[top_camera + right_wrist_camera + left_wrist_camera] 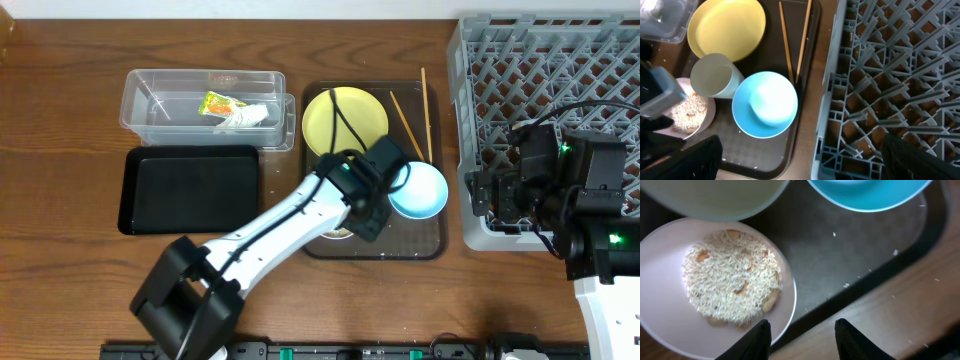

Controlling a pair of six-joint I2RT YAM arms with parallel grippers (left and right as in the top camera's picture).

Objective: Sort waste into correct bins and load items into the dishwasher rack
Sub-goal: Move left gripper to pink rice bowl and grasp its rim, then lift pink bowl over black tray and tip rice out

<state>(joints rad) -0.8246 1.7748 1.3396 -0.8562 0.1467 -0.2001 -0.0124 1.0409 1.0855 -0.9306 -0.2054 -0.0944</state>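
On the brown serving tray lie the yellow plate, chopsticks and blue bowl. My left gripper is open and empty low over the tray's front. In the left wrist view its fingers straddle the rim of the white bowl, which holds rice. The white cup stands beside that bowl. My right gripper is open and empty above the left edge of the grey rack. The green-and-yellow wrapper and white scrap lie in the clear tub.
The black tray lies in front of the clear tub, with nothing in it. Loose rice grains are scattered on the serving tray and on the wooden table at its front edge. The rack shows no dishes in it.
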